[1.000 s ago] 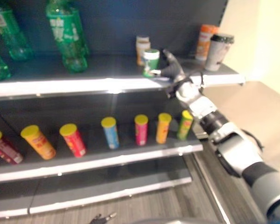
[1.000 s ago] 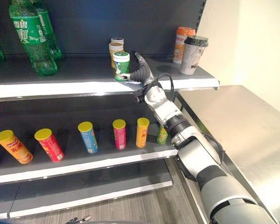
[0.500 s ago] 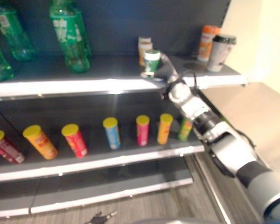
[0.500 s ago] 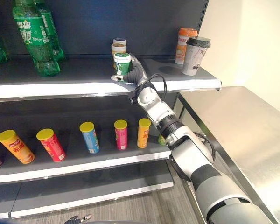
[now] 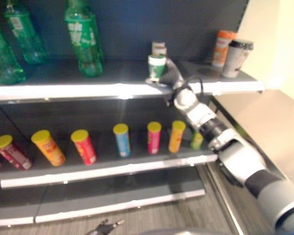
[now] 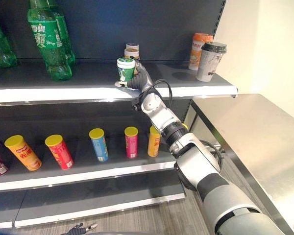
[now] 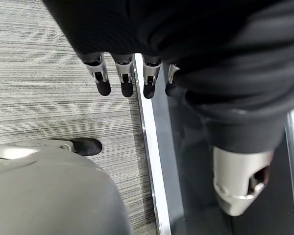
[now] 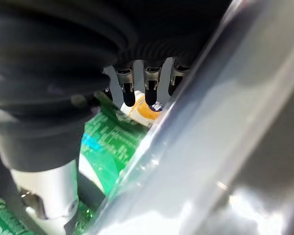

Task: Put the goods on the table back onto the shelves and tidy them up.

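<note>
Head stereo pair looks down at shelves (image 6: pixel 108 93) — shared; wrist cameras close along fingers (image 7: pixel 125 81).

grey striped floor (image 6: pixel 152 218), pale wall (image 6: pixel 269 44)

The right robot hand (image 6: pixel 137 80) is beside a green-and-white can (image 6: pixel 125 69) on the top shelf (image 6: pixel 88 87), near the green bottles (image 6: pixel 49 41).

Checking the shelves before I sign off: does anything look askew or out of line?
On the middle shelf the yellow-lidded orange canister and red canister stand upright, as do the blue and pink ones. The right hand is beside a green jar near the top shelf's front edge.
</note>
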Controlling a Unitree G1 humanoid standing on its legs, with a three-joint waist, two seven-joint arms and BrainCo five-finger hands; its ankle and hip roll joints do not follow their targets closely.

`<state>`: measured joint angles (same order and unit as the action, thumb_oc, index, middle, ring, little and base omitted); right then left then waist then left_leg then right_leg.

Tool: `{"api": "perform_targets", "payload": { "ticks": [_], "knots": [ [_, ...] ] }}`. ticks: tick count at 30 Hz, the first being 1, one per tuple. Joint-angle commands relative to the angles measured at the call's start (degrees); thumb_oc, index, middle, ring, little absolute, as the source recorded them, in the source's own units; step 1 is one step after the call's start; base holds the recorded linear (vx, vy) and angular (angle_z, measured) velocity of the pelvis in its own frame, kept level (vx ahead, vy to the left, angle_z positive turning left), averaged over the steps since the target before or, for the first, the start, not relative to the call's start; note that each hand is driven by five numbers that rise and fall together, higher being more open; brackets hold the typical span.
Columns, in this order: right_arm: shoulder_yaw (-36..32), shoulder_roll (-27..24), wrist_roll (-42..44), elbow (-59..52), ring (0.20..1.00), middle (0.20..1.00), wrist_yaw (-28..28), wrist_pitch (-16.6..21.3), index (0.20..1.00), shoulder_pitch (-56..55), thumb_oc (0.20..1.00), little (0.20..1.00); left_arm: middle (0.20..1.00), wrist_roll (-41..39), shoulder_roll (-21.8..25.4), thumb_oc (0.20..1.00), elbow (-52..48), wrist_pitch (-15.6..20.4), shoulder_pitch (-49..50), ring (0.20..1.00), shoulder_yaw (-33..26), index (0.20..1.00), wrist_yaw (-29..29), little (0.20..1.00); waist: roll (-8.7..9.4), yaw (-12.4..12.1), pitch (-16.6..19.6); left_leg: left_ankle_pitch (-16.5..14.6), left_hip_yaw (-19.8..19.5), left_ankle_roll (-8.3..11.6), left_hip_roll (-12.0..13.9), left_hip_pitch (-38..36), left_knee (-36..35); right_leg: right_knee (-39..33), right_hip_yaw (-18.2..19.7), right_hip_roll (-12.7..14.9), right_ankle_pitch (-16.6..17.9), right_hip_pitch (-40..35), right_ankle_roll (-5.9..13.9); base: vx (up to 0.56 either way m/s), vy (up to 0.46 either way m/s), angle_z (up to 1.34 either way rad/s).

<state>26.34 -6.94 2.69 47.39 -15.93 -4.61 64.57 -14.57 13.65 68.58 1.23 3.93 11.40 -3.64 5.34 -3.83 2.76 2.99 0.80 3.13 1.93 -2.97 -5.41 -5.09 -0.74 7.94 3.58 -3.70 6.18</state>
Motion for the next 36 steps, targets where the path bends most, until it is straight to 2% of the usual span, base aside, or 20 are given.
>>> {"api": "perform_targets", "payload": {
  "ticks": [1, 12, 25, 32, 33, 34, 36],
  "knots": [
    [-2.8, -1.4, -0.5, 6.8, 1.0, 1.0, -1.7, 1.0, 1.0, 10.9, 1.0, 1.0, 1.0, 1.8, -0.5, 1.0, 3.6, 1.3, -5.6, 1.0, 2.8, 1.0, -0.4, 1.0, 0.83, -1.8, -3.2, -8.0, -3.7, -3.96, -4.1, -2.5, 0.4, 5.1, -0.8, 3.5, 0.1, 0.2, 1.79, 0.0, 0.0, 0.0],
    [-3.8, -6.1, 0.1, 8.0, 1.0, 1.0, -4.2, 1.2, 1.0, 14.1, 1.0, 1.0, 1.0, 1.2, -0.6, 1.0, 4.3, 1.1, -6.0, 1.0, 2.6, 1.0, -0.4, 1.0, 0.96, -1.0, -3.0, -8.2, -3.0, -4.06, -4.3, -2.6, 0.4, 4.2, -0.7, 3.7, 0.9, 0.6, 1.99, 0.0, 0.0, 0.0],
    [-9.9, -16.0, -3.3, -23.0, 1.0, 1.0, -8.2, 2.0, 1.0, 3.8, 1.0, 1.0, 1.0, 3.0, -1.3, 1.0, 3.7, -0.2, -4.8, 1.0, -0.6, 1.0, -1.0, 1.0, 0.18, 1.2, -2.6, -8.4, -0.3, -3.59, -3.4, -3.1, 0.4, 2.4, 0.8, 3.0, 0.2, 0.4, 1.55, -0.01, -0.027, -0.1],
    [-11.2, -21.6, -1.1, -40.9, 1.0, 1.0, -4.4, 5.2, 1.0, -3.9, 1.0, 1.0, 1.0, 3.7, -1.8, 1.0, 3.9, -0.5, -3.7, 1.0, -3.3, 1.0, -1.7, 1.0, -0.26, 2.9, -2.4, -8.2, 0.7, -3.12, -2.7, -3.2, 0.4, 2.4, 1.4, 2.6, -0.1, 0.5, 1.28, -0.01, -0.021, -0.02],
    [-12.0, -25.3, 0.5, -46.8, 1.0, 1.0, -2.5, 6.7, 1.0, -7.6, 1.0, 1.0, 1.0, 3.6, -2.2, 1.0, 4.1, -0.5, -3.5, 1.0, -4.4, 1.0, -1.6, 1.0, -0.38, 3.9, -2.4, -8.1, 1.0, -2.98, -2.6, -3.2, 0.4, 2.5, 1.5, 2.4, -0.1, 0.6, 1.21, 0.0, 0.0, 0.0],
    [-12.1, -25.3, 0.5, -46.9, 1.0, 1.0, -2.5, 6.7, 1.0, -7.8, 1.0, 1.0, 1.0, 3.6, -2.2, 1.0, 4.1, -0.5, -3.4, 1.0, -4.3, 1.0, -1.6, 1.0, -0.38, 3.9, -2.4, -8.1, 1.0, -2.98, -2.6, -3.2, 0.4, 2.5, 1.5, 2.4, -0.1, 0.6, 1.2, 0.0, 0.0, 0.0],
    [-13.9, -28.8, 3.7, -51.6, 1.0, 1.0, -0.8, 8.8, 1.0, -12.7, 1.0, 1.0, 1.0, 3.2, -2.8, 1.0, 4.5, -0.4, -3.2, 1.0, -5.8, 1.0, -1.5, 1.0, -0.45, 5.0, -2.3, -8.0, 1.5, -2.86, -2.3, -3.2, 0.4, 2.4, 1.8, 2.2, -0.1, 0.8, 1.23, -0.01, -0.009, -0.05]
  ]
}}
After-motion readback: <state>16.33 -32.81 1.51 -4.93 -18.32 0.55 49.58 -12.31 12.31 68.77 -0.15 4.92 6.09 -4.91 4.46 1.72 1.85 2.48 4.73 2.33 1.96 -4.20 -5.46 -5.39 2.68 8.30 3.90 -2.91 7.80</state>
